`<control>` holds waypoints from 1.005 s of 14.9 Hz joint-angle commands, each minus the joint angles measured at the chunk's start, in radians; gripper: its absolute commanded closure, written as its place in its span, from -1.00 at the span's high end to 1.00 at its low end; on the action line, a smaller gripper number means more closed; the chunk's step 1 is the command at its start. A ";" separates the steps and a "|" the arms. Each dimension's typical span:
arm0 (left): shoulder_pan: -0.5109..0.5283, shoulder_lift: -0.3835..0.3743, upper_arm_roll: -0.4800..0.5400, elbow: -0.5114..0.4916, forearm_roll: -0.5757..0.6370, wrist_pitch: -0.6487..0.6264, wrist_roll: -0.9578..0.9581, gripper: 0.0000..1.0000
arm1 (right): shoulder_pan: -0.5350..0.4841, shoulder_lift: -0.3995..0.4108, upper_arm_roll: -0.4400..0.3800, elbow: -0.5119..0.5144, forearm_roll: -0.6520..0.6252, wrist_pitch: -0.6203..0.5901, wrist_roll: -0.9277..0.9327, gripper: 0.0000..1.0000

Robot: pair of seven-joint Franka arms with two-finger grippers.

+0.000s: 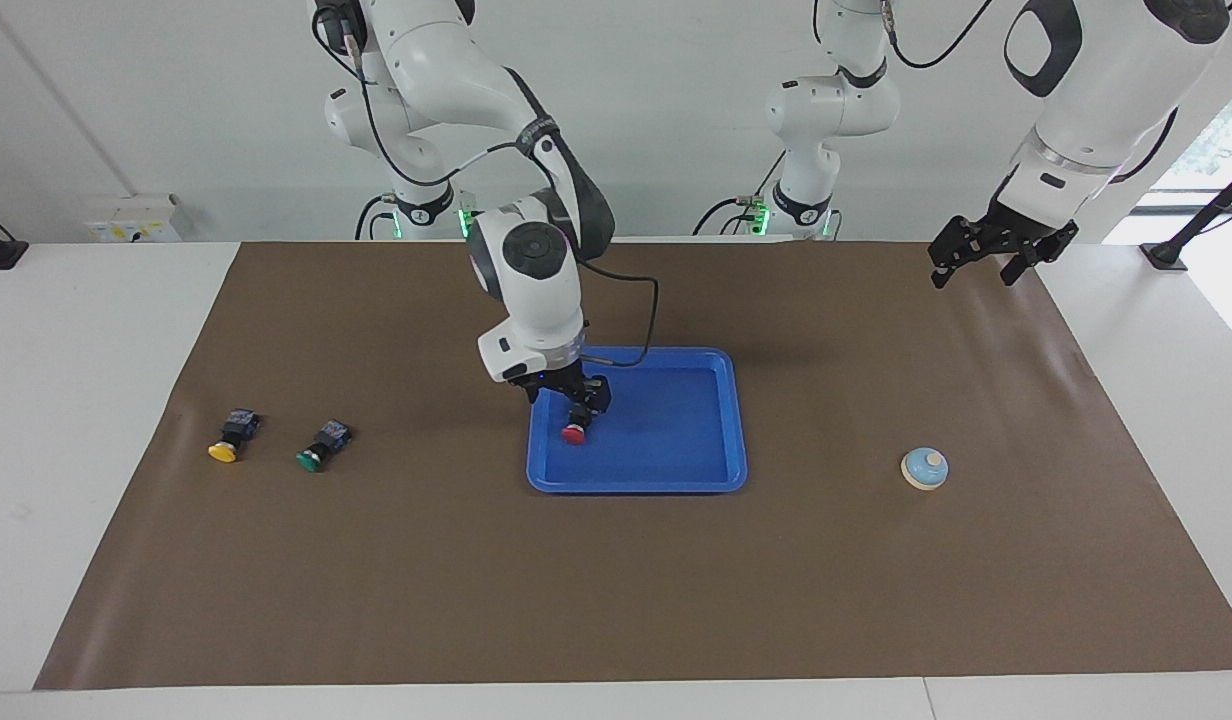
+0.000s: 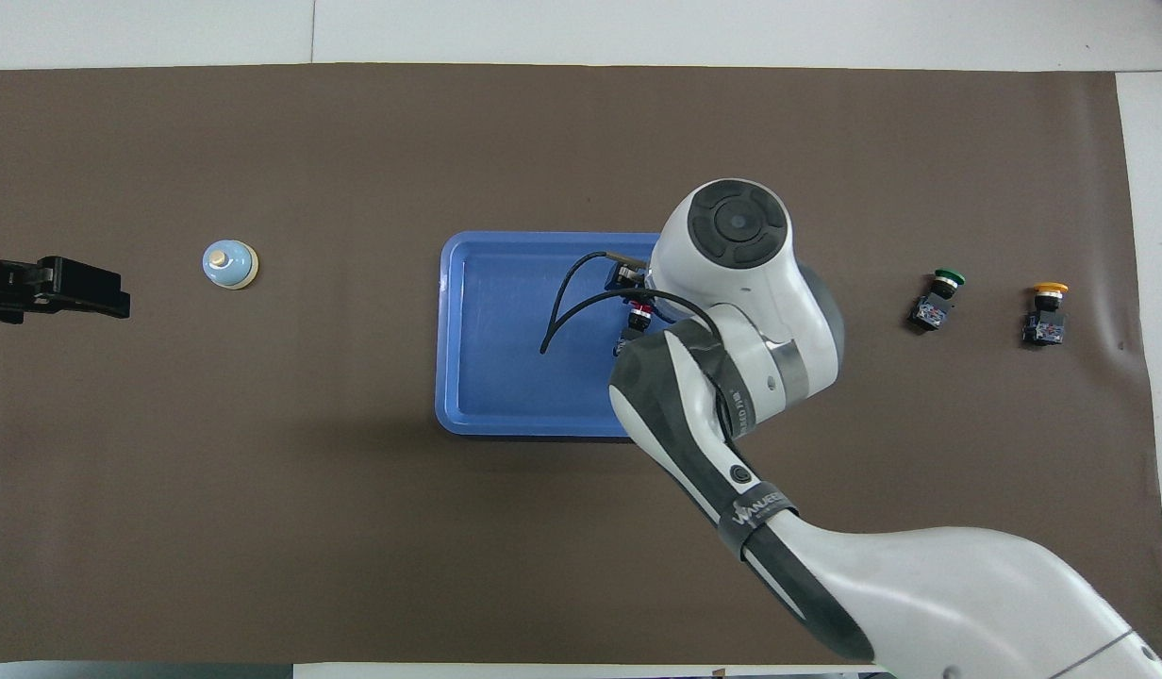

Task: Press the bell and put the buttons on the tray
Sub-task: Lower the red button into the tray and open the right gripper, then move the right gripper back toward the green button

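From the facing view, the right pincer point(image 1: 576, 408) is low over the tray point(image 1: 696, 470), open above the red button point(image 1: 573, 433); the left pincer point(image 1: 986, 258) waits aloft, fingers spread. These switches look light and rigid, best pinched across the boxy body. Overhead, the green button point(image 2: 937, 297) and yellow button point(image 2: 1046, 314) lie on the table toward the right arm's end, the bell point(image 2: 229, 263) toward the left's.

Bright, even light, seemingly from overhead, casts soft shadows on the brown mat point(image 1: 616, 580); both views are sharp.
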 commanded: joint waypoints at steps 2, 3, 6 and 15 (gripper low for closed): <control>-0.001 -0.004 0.003 0.011 0.001 -0.017 -0.003 1.00 | -0.128 -0.091 0.004 -0.008 0.003 -0.097 -0.156 1.00; -0.001 -0.004 0.003 0.011 0.001 -0.017 -0.003 1.00 | -0.170 -0.099 0.004 -0.008 -0.002 -0.120 -0.199 1.00; -0.001 -0.004 0.003 0.011 0.001 -0.017 -0.003 1.00 | -0.289 -0.105 0.002 -0.032 -0.015 -0.133 -0.347 1.00; -0.001 -0.004 0.003 0.011 0.001 -0.017 -0.003 1.00 | -0.519 -0.151 0.002 -0.312 -0.106 0.146 -0.537 1.00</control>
